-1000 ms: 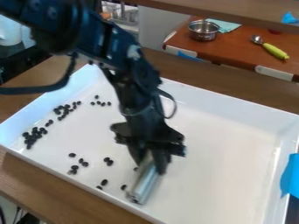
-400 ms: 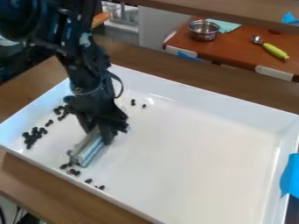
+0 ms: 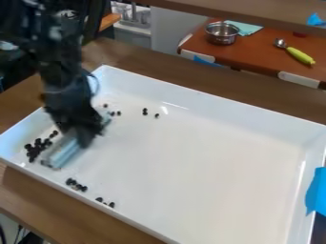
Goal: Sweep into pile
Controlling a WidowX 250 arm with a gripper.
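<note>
My gripper (image 3: pixel 77 136) is low at the left end of the white tray (image 3: pixel 210 162), holding a silvery flat-sided sweeping tool (image 3: pixel 62 151) whose lower end is at the tray floor. Just left of the tool lies a cluster of black beans (image 3: pixel 37 147). Small groups of beans (image 3: pixel 76 185) and more beans (image 3: pixel 105 202) lie along the tray's front edge. Behind the tool, a few beans (image 3: pixel 115 113) sit close to the gripper's right side, and three others (image 3: pixel 145 111) lie farther right. The arm hides part of the tray's left back area.
The tray's raised walls surround the beans, with blue tape (image 3: pixel 315 190) on the right wall. Behind stands a brown toy counter (image 3: pixel 255 52) with a metal pot (image 3: pixel 222 33) and a green-handled spoon (image 3: pixel 296 53). A wooden ledge (image 3: pixel 255 12) crosses the top.
The gripper and tool have moved left across the tray, up to the left cluster. Some beans near the front have shifted left and bunched along the front edge.
</note>
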